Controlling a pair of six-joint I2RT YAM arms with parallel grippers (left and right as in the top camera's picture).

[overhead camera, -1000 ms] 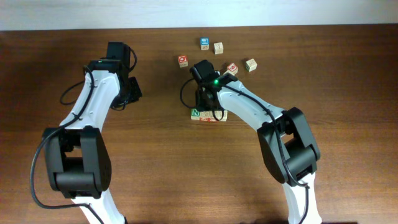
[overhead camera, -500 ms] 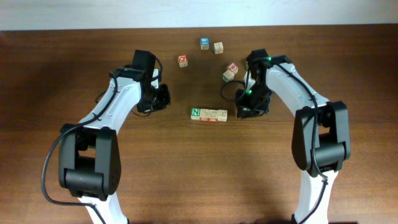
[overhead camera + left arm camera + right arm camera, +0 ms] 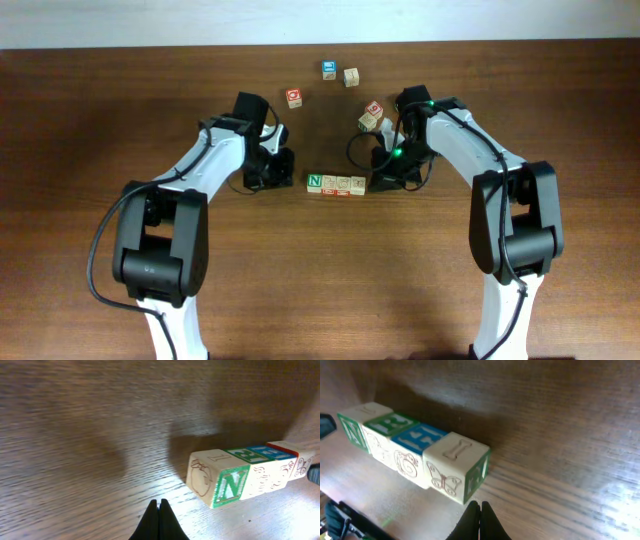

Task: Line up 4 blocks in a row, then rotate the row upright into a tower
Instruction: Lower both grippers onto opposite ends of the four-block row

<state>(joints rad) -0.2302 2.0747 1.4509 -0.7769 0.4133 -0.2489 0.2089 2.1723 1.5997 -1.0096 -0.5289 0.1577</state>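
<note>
End cube (image 3: 227,485): green "N" on top face. Next cube (image 3: 243,454): green letter on side face, B or R, unclear. Third cube (image 3: 266,452): blue "E" on side face.

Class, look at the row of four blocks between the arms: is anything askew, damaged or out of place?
Nothing stands out: the blocks sit flush in one straight row, none tipped or visibly chipped.

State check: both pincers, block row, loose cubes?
left pincer: shut, empty, just short of the row's N end.
right pincer: shut, empty, at the row's other end.
four-block row: in one line, lying flat, unheld.
red cube: loose, apart from the row.
blue cube: loose, beside a tan cube.
pair of cubes: loose, close together.
</note>
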